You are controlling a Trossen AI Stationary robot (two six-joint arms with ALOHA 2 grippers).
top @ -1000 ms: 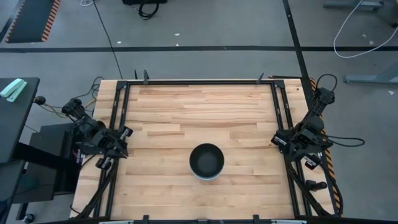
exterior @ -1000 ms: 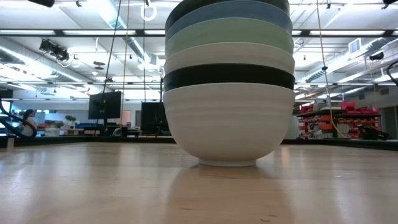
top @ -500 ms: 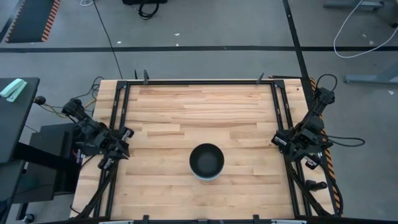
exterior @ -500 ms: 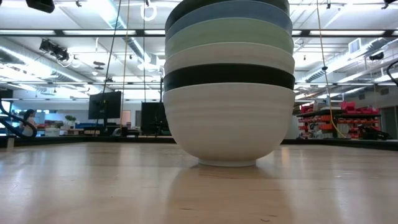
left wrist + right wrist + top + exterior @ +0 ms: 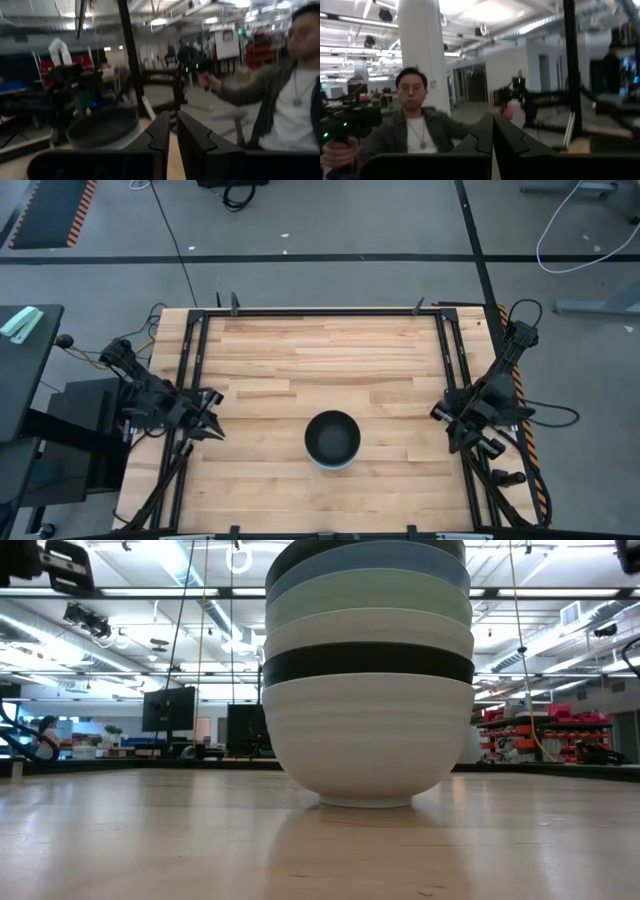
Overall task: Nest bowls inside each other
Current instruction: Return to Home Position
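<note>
On the wooden table point(image 5: 300, 350) I see the bowls point(image 5: 368, 670) nested in one stack, near-centre: white, black, white, mint, blue, black on top. The left gripper point(image 5: 173, 127) and right gripper point(image 5: 492, 122) sit at opposite table edges, the left's fingers slightly apart and the right's together, both empty.

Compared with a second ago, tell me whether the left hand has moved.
Yes. In the high view the left hand has swung inward past the table's left rail, toward the stacked bowls.

A robotics lab: framed wooden workbench point(image 5: 320, 350), monitors point(image 5: 168, 708), storage shelves point(image 5: 530, 735).
</note>
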